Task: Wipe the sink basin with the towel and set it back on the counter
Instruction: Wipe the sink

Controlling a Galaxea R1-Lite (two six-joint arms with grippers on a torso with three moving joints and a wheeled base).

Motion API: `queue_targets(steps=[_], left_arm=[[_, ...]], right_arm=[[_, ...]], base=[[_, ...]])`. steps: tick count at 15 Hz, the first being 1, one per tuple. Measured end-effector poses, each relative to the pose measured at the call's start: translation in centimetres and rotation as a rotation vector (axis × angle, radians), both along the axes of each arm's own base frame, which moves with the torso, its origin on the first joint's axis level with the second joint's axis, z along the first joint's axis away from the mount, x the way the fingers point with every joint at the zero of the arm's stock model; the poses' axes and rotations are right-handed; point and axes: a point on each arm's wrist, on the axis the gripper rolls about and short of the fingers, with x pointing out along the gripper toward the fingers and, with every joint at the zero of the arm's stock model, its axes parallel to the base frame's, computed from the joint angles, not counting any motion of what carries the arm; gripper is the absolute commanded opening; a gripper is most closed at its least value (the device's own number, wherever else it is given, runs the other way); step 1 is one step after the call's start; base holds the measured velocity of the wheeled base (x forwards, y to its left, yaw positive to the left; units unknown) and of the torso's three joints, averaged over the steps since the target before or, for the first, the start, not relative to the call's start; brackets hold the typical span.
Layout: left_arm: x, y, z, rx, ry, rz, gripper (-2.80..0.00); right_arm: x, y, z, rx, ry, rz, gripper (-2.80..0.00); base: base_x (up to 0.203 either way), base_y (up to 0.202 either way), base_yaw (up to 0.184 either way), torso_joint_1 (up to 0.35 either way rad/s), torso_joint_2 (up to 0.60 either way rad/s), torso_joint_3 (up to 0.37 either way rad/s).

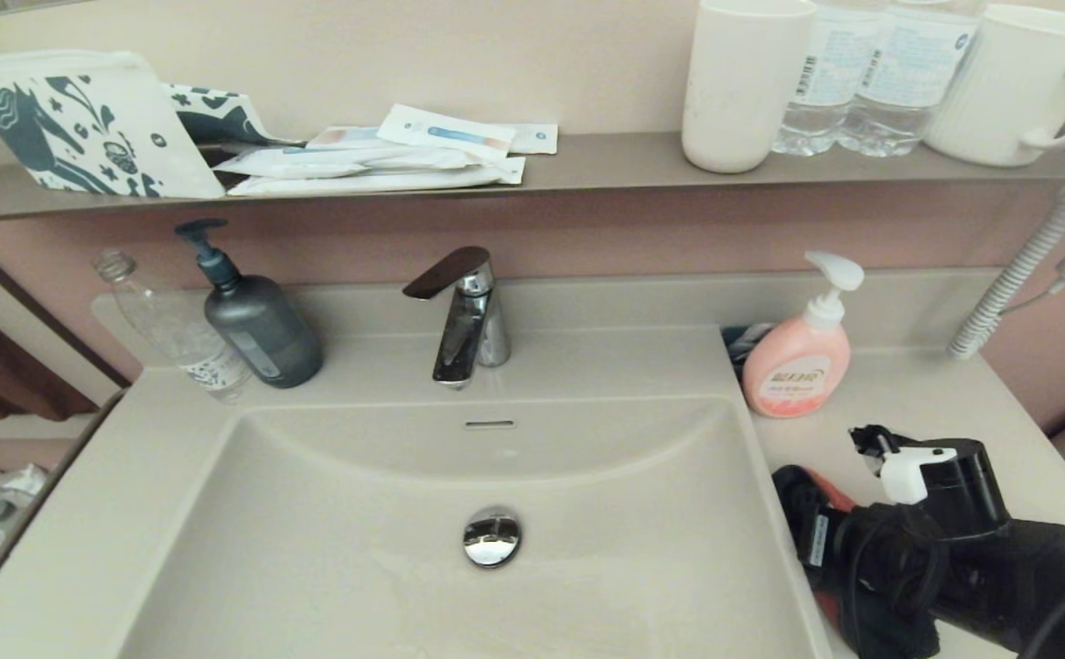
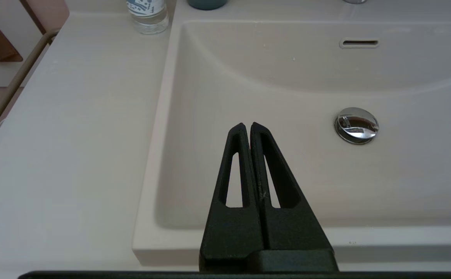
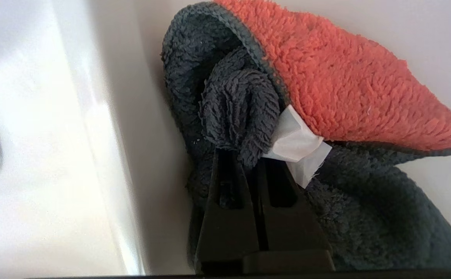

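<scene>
The towel (image 3: 345,89) is a bunched charcoal cloth with its orange side folded up and a white tag. It lies on the counter (image 1: 917,403) right beside the right rim of the sink basin (image 1: 359,549). My right gripper (image 3: 248,155) is shut on a grey fold of the towel (image 1: 793,499) next to the tag. The basin holds only its chrome drain plug (image 1: 491,536) and overflow slot (image 1: 489,424). My left gripper (image 2: 247,126) is shut on nothing, hovering over the basin's near left part; the head view does not show it.
A pink soap bottle (image 1: 798,361) stands on the counter just behind the towel. The chrome faucet (image 1: 464,316), a grey pump bottle (image 1: 258,325) and a clear bottle (image 1: 176,329) line the back ledge. A shelf (image 1: 587,160) above carries cups and packets.
</scene>
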Motion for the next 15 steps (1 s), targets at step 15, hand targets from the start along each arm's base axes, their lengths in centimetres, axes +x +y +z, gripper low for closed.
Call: queue_targets(steps=[15], left_arm=[[0.0, 0.0, 0.0, 0.0, 0.0, 0.0, -2.8]], right_arm=[[2.1, -1.5, 0.7, -0.076, 0.08, -0.032, -2.8]], base=[[0.0, 0.0, 0.0, 0.0, 0.0, 0.0]])
